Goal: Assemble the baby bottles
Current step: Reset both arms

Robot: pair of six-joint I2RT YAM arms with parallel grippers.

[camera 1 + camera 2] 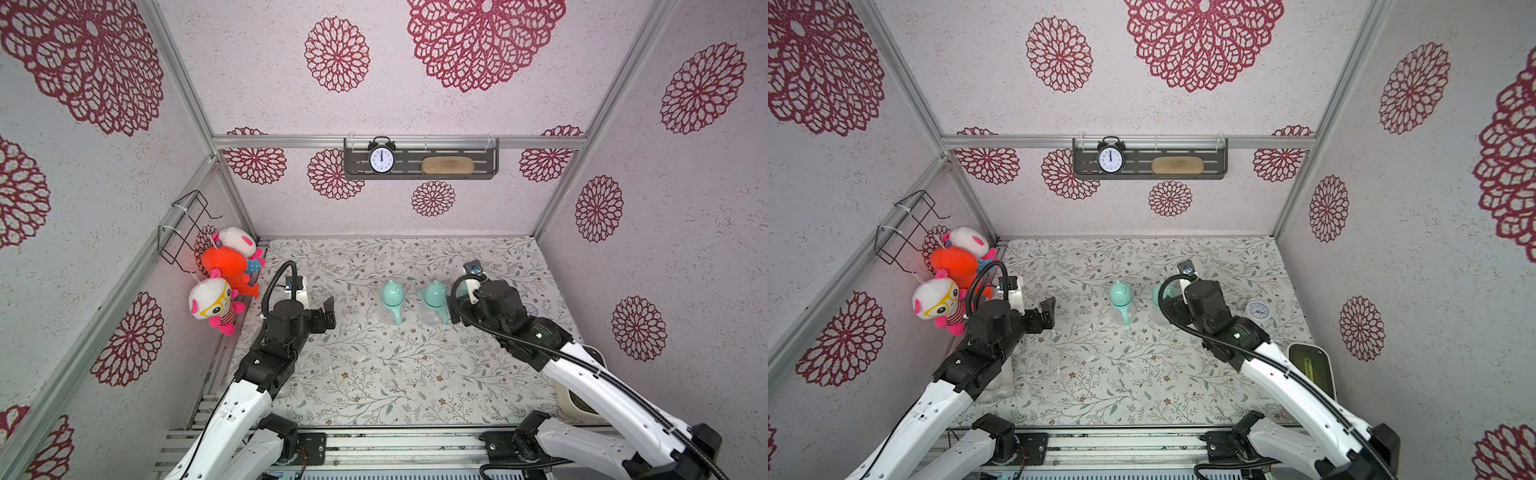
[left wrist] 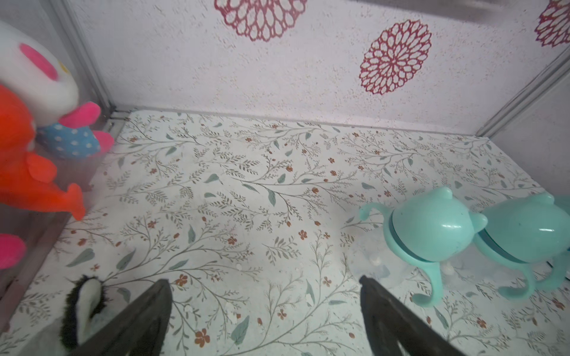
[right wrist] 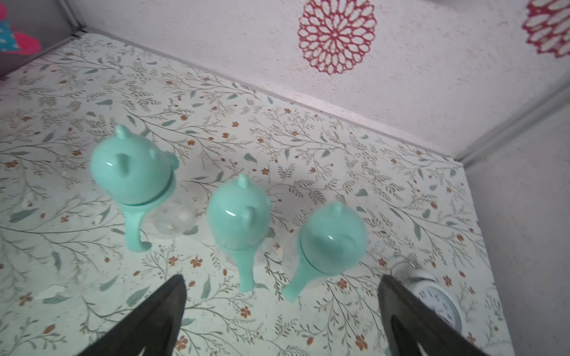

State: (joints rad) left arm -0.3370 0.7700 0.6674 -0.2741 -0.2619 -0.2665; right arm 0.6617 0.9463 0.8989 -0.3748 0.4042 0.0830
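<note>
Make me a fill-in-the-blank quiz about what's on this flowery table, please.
The right wrist view shows ___ capped baby bottles standing upright.
The left tool and right tool both stand ___, holding nothing.
The white alarm clock stands beside the ___ tool.
Missing words: three; open; right.

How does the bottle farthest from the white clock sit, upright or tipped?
Upright: the bottle stands on its clear base, with the eared cap on top and nothing gripping it.
</note>
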